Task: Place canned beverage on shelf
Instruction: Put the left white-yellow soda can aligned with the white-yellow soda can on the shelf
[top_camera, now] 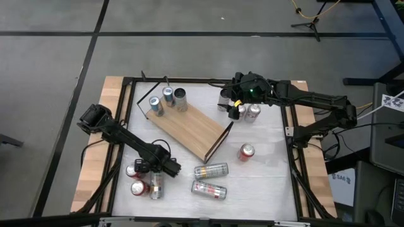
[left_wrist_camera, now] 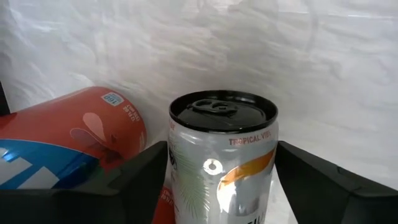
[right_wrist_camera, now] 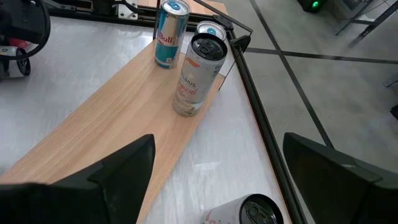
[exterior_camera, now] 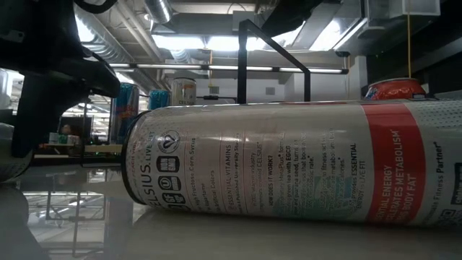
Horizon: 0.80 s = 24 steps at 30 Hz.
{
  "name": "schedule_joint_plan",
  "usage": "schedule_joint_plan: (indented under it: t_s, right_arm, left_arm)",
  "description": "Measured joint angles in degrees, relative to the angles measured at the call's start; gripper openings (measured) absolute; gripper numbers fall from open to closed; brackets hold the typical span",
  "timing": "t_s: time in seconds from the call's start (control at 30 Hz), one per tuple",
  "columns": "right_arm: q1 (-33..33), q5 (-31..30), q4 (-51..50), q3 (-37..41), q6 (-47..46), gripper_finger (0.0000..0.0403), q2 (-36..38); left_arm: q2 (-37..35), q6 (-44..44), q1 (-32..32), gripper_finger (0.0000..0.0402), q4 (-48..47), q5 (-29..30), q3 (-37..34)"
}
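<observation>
The shelf (top_camera: pixel 189 129), a light-brown board on a black frame, lies slantwise mid-table, with three cans standing (top_camera: pixel 168 99) on its far left end; they also show in the right wrist view (right_wrist_camera: pixel 196 68). My left gripper (top_camera: pixel 161 171) is near the table's near left corner, part open around a silver black-topped can (left_wrist_camera: pixel 221 162). A red can (left_wrist_camera: pixel 68 134) lies beside it. My right gripper (top_camera: pixel 228 104) is open and empty at the far side, beside the shelf's far right end, above a few cans (top_camera: pixel 248 112). My left gripper has its two fingers at the two sides of the silver can's body, not yet closed on it. The can's black top faces toward the wrist. The can rests on the table.
Two silver cans (top_camera: pixel 210 180) lie on the near middle of the table; one fills the low view (exterior_camera: pixel 289 162). A red can (top_camera: pixel 246 151) stands right of the shelf. More red cans (top_camera: pixel 134 180) sit by my left gripper. A black frame (top_camera: pixel 291 132) rims the table.
</observation>
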State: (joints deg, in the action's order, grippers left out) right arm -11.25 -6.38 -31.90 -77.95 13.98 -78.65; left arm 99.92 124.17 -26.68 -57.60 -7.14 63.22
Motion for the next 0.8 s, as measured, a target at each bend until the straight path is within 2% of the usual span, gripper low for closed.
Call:
schedule_joint_plan:
  t_s: [0.4,0.63,0.8]
  right_arm:
    - [0.0,0.0,0.0,0.0,0.0,0.0349,0.0]
    - [0.0,0.0,0.0,0.0,0.0,0.0349,0.0]
    - [0.0,0.0,0.0,0.0,0.0,0.0349,0.0]
  left_arm:
    - [0.0,0.4,0.0,0.0273,-0.1,1.5,0.0]
    - [0.0,1.1,0.0,0.0253,-0.4,2.8,0.0]
    - [0.0,1.2,0.0,0.0258,-0.8,2.9,0.0]
